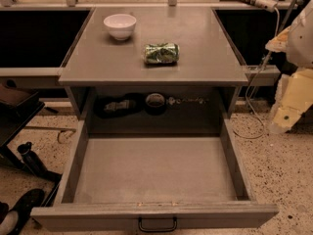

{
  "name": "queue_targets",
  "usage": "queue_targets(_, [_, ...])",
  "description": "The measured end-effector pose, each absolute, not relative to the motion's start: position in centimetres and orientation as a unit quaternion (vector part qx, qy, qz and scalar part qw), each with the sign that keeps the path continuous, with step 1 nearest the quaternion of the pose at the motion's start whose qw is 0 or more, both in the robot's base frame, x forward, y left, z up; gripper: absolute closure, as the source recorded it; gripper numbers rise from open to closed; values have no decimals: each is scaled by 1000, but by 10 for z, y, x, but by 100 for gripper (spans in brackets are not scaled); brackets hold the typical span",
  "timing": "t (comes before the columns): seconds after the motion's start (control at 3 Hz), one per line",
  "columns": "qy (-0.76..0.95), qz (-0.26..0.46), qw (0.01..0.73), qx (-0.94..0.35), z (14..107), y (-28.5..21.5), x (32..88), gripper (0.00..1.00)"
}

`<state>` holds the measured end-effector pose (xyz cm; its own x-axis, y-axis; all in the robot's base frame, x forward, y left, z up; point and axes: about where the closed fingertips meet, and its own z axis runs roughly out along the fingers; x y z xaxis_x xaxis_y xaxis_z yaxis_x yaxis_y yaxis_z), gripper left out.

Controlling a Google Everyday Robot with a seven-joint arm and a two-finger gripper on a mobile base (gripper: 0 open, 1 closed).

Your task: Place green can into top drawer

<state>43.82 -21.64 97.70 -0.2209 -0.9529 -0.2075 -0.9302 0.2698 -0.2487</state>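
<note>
On the grey tabletop (195, 33), the green can (161, 53) lies on its side, long axis running left to right, just right of centre and well apart from the white bowl (120, 26), which stands upright toward the back left. Below and in front, the top drawer (156, 168) is pulled out, its flat floor bare and its dark handle (157, 224) at the near edge. This leaves an open space just ahead of the table's front lip, so a can carried forward off the surface could be lowered straight in. Between tabletop and drawer, a dark shelf recess (146, 104) holds small clutter and is not the target. At the right margin, the gripper (288, 104) hangs beside the table, about level with the recess and well apart from the can; it is released. The task appears to be at its start, with the can not yet grasped. Because the can rests on its curved side, it is likely to roll if nudged from front or back, which favours a grasp from above across its body.
</note>
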Motion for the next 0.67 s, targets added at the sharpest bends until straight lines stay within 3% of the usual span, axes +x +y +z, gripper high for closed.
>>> queue_targets(0.67, [773,-45,164,-611,972,-208,454,0])
